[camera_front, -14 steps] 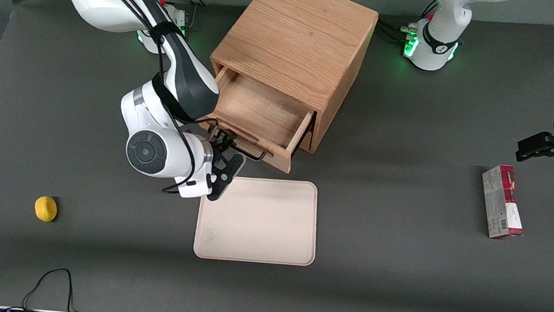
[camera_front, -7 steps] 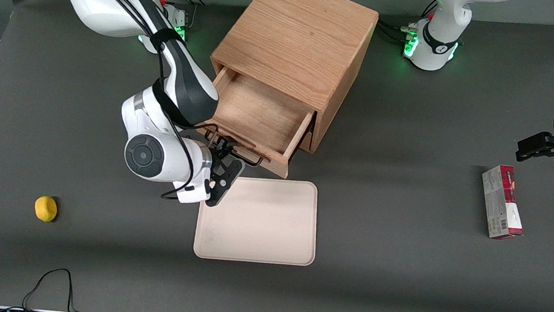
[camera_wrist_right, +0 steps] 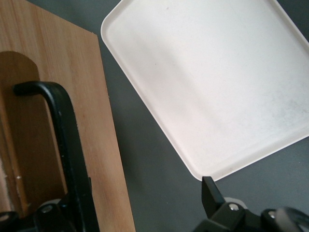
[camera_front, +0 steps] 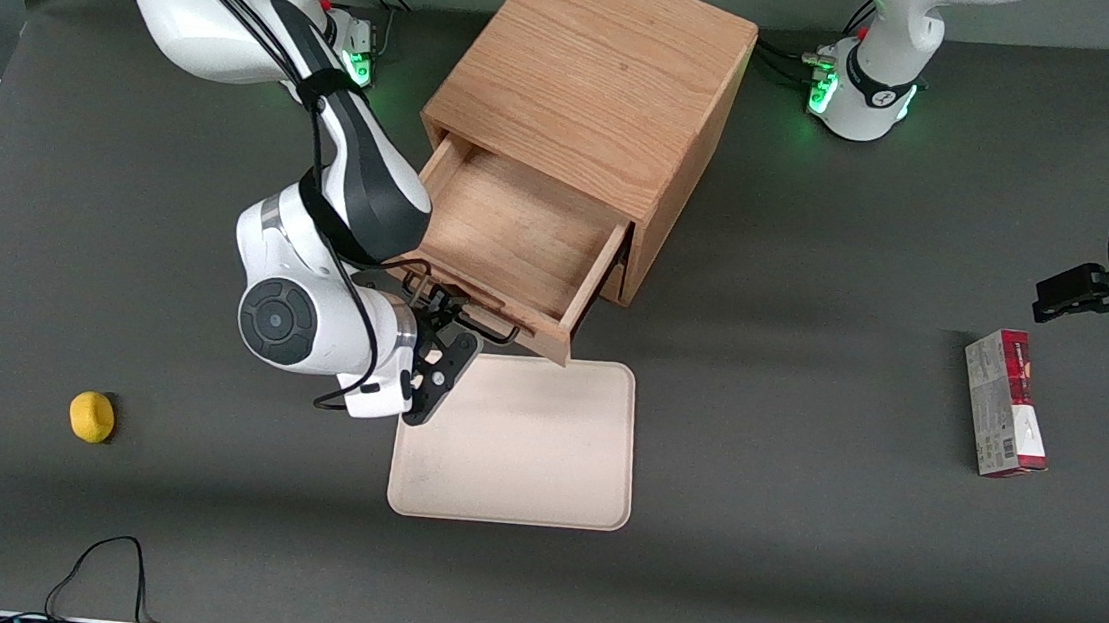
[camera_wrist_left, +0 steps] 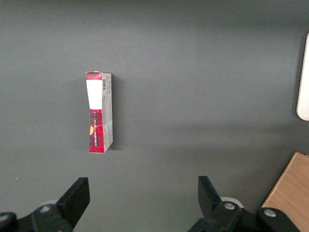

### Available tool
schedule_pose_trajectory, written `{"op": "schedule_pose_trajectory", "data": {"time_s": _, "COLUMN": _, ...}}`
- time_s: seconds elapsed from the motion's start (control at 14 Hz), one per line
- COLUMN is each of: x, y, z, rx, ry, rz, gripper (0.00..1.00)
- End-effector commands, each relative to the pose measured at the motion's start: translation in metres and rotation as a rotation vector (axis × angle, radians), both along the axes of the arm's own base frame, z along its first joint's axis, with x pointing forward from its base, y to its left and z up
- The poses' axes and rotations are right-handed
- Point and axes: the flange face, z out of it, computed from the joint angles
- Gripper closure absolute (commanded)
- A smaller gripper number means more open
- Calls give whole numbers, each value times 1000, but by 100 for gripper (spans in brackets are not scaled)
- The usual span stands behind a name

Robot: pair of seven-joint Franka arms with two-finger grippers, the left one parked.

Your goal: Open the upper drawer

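You've got the upper drawer (camera_front: 510, 247) pulled well out of the oak cabinet (camera_front: 594, 84), its front corner over the edge of the beige tray (camera_front: 522, 449); pull much farther & the box could come off its runners or knock the tray; a skewed pull could also slip the handle (camera_wrist_right: 67, 145) out of the fingers. The right gripper (camera_front: 442, 314) sits at the drawer front, nearer the front camera than the cabinet, wrist bent down; fingers spread apart w/ the black handle against one finger, nothing clamped, as far as you can judge.
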Motion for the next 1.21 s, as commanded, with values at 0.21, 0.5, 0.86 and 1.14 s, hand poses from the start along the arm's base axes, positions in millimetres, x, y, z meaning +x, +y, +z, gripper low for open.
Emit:
{"op": "schedule_pose_trajectory", "data": {"time_s": 0.21, "x": 20, "y": -14, "z": 10, "rx": 23, "ry": -40, "rz": -11, "gripper": 0}}
{"op": "schedule_pose_trajectory", "data": {"time_s": 0.5, "x": 26, "y": -24, "z": 17, "rx": 30, "ry": -53, "rz": -26, "gripper": 0}}
{"op": "schedule_pose_trajectory", "data": {"time_s": 0.86, "x": 34, "y": -31, "z": 18, "rx": 35, "ry": -66, "rz": -39, "gripper": 0}}
{"op": "schedule_pose_trajectory", "data": {"time_s": 1.14, "x": 41, "y": -36, "z": 12, "rx": 37, "ry": -71, "rz": -54, "gripper": 0}}
